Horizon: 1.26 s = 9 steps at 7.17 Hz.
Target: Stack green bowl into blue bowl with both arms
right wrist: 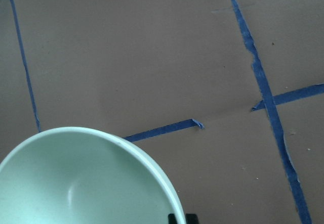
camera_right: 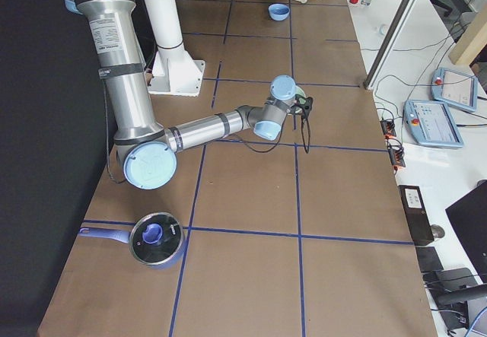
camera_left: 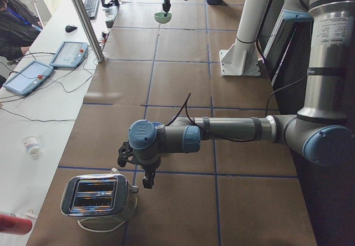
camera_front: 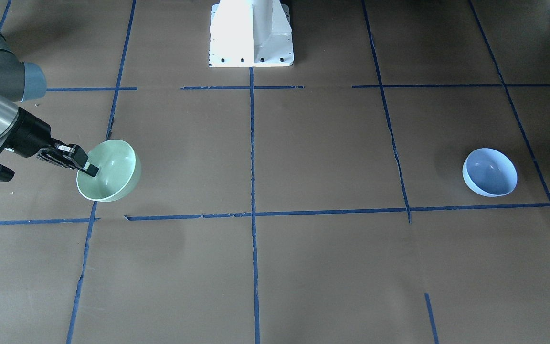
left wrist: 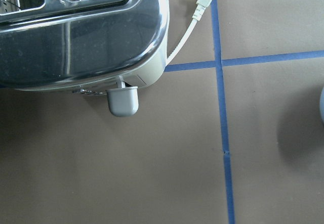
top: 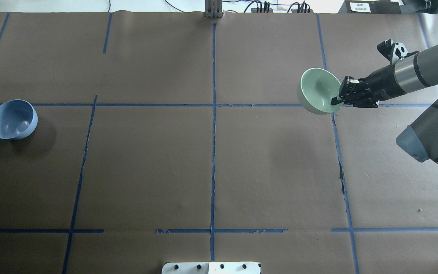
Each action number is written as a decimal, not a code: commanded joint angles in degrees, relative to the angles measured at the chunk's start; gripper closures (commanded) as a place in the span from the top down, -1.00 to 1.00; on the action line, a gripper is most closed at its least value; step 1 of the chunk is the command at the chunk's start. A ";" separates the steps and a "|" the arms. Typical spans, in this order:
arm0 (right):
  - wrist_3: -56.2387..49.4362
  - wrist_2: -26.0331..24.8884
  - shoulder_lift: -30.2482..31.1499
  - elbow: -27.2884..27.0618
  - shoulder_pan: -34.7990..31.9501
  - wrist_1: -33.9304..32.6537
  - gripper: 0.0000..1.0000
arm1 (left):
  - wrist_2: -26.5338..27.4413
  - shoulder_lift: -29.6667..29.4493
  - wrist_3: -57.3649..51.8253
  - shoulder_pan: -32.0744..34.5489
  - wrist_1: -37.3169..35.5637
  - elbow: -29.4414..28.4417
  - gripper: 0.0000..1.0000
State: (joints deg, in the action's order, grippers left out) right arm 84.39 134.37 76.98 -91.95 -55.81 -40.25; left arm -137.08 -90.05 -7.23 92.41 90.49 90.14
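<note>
So: brown-paper table [camera_front: 327,143] with a blue tape grid, white pedestal [camera_front: 251,33] top centre in the front view. The right gripper [camera_front: 89,169] is clamped on the rim of the green bowl [camera_front: 115,169], mid-left in that frame. The bowl is glossy mint, plain and tilted. The blue bowl [camera_front: 490,172] is pale periwinkle and sits far right, well apart. Only the left side view shows the left gripper [camera_left: 147,180], just beside a toaster [camera_left: 100,199] at lower left; can't tell its jaw state. Only the two side views show a lidded pot [camera_right: 156,238].
</note>
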 commanded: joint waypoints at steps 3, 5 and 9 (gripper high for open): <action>0.77 -2.01 -1.22 -1.03 1.40 -0.09 -1.00 | -4.07 0.14 28.16 -12.75 32.44 -9.31 1.00; 0.77 -2.01 -1.22 -2.26 1.40 -0.09 -1.00 | -2.77 -1.70 41.80 -17.50 47.36 -16.55 0.95; 0.77 -1.74 -0.43 -3.94 1.23 -0.18 -1.00 | -1.35 -4.08 47.12 -24.28 47.76 -16.75 0.70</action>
State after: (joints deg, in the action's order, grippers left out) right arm 85.17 132.59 76.49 -95.80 -54.56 -40.43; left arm -138.52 -93.81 39.09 69.91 138.13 73.45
